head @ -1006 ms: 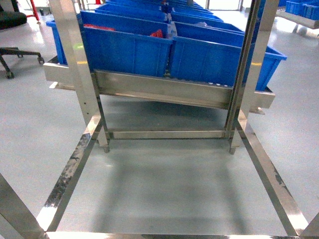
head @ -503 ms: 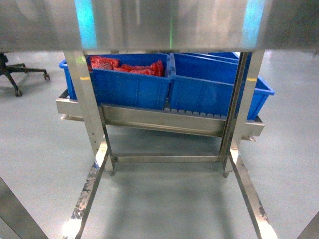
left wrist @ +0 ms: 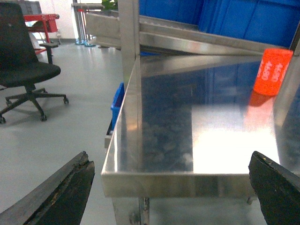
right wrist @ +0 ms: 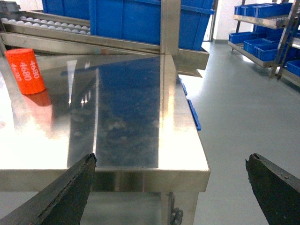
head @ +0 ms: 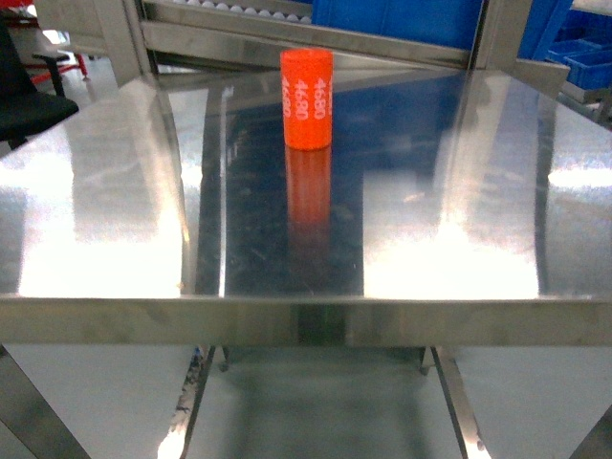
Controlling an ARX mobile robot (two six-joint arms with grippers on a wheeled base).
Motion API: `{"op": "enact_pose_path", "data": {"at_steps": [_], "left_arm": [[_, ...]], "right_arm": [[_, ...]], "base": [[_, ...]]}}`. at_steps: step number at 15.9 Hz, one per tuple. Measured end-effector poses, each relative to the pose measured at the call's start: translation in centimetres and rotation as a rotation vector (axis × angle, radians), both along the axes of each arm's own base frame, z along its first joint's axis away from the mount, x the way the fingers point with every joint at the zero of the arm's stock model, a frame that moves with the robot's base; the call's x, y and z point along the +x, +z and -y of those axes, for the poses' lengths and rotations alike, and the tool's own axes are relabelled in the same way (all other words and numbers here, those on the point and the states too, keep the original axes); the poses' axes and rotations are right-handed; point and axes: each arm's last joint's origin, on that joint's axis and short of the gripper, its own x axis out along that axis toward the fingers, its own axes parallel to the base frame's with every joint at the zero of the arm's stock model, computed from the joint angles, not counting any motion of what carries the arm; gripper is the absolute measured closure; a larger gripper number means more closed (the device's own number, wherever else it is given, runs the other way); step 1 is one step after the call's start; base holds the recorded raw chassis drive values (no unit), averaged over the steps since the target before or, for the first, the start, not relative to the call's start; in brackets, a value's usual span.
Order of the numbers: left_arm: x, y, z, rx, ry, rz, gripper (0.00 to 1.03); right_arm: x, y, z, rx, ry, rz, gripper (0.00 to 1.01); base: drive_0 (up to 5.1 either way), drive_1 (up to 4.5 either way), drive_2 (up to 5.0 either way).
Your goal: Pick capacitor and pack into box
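Observation:
An orange cylinder marked 4680, the capacitor (head: 307, 98), stands upright on the far middle of a shiny steel table (head: 115, 220). From the left wrist the capacitor (left wrist: 272, 71) shows far right, well beyond my left gripper (left wrist: 170, 160), which hangs open before the table's front left corner. Seen from the right wrist, the capacitor (right wrist: 26, 71) stands far left, while my right gripper (right wrist: 171, 158) is open in front of the front right corner. Neither gripper holds anything, and neither appears in the head view. The box is out of view.
Blue bins (head: 402, 19) sit on a roller rack (right wrist: 47, 24) behind the table. A black office chair (left wrist: 26, 75) stands on the floor to the left. Shelves with more blue bins (right wrist: 262, 28) line the right side. An upright steel post (left wrist: 129, 37) rises at the table's back left.
The head view has risen from the frame under the table to above the table top. The capacitor and steel surface now show; the lower rack's bins are now mostly cut off at the top edge.

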Motion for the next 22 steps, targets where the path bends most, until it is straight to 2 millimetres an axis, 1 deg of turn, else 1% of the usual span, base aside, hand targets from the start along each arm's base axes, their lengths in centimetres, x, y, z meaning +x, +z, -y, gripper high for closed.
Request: {"op": "enact_pose_path", "data": {"at_steps": [22], "left_arm": [[0.00,0.00,0.00,0.000,0.000,0.000,0.05]], "right_arm": [[0.00,0.01,0.00,0.000,-0.001,0.001,0.03]], "base": [[0.0,0.00,0.0]]}}
